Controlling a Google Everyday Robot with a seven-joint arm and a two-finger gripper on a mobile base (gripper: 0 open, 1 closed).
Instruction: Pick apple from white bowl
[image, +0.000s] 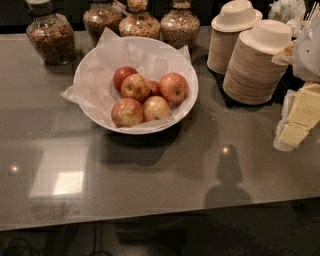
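The white bowl stands at the back middle of the counter, lined with crinkled white paper, and holds several apples. The red-orange apple with a small dark dimple lies at the right side of the pile. A darker red apple lies at the back left, and paler apples lie in front. My gripper is at the right edge of the view, pale yellow under a white wrist. It is well to the right of the bowl, above the counter, and holds nothing.
Two stacks of tan disposable bowls stand right of the white bowl, between it and my gripper. Several glass jars of grains line the back edge. The grey glossy counter stretches forward to its front edge.
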